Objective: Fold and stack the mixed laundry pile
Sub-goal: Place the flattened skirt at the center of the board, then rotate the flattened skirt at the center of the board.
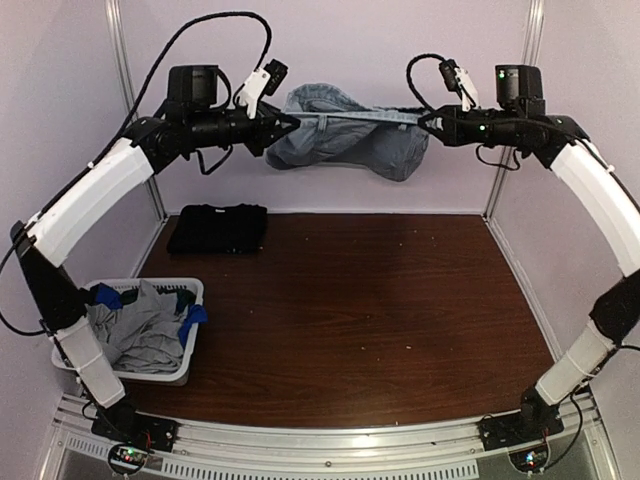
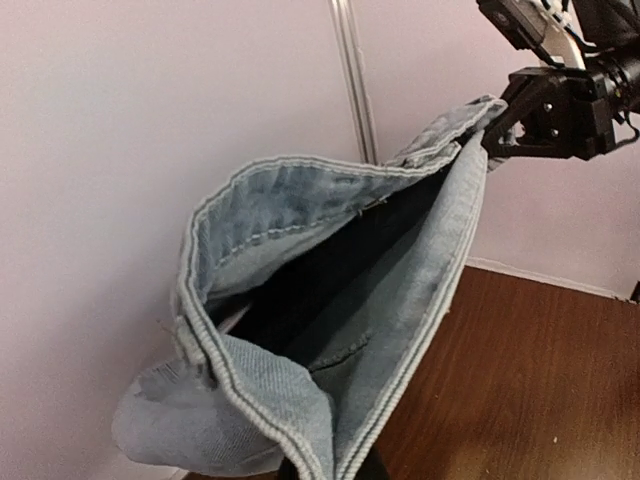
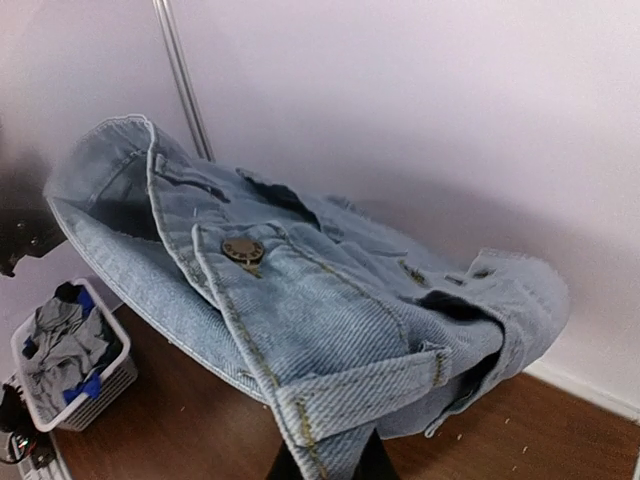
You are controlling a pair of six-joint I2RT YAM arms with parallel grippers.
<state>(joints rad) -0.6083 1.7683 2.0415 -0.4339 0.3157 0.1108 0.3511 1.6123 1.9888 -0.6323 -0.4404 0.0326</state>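
At the near left corner of the table [image 1: 380, 310] sits a white slatted basket [image 1: 125, 372] holding a crumpled grey garment [image 1: 140, 330] with bright-blue items [image 1: 194, 313] poking out at its edges. Farther back, on the table's far left part, a black shirt [image 1: 218, 228] lies folded flat.

Above the table's far edge, both arms are raised and the light-blue denim piece [image 1: 350, 135] hangs in the air between them, clear of the table. The left gripper [image 1: 287, 121] has its fingers pressed together on one end of the thick stitched hem; the right gripper [image 1: 428, 119] pinches the other end the same way. The hem runs taut and nearly level from one to the other, and the rest of the cloth sags below it in loose folds, bunched more toward the left gripper.

In the right wrist view a round brass button [image 3: 243, 250] shows on the denim; its embossed marking is too blurred to read.
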